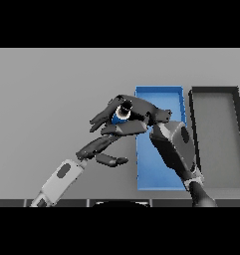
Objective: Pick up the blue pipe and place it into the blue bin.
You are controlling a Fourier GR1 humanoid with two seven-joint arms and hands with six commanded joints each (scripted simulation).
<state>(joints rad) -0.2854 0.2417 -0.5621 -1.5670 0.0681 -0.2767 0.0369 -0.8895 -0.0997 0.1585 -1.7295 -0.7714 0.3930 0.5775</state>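
Blue round pipe (118,115) sits clenched in the curled dark right hand (134,113), held up at the nine o'clock rim of the long blue bin (161,169) so it can drop in, while the relaxed left hand (102,149) waits at seven o'clock over the grey table (47,99).

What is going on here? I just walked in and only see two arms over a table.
The robot's right hand is curled round the blue pipe and holds it at the left edge of the blue bin, so the pipe is picked up but not yet in the bin. The left hand shows just below it with relaxed fingers, holding nothing. A dark bin stands to the right of the blue one on the grey table.
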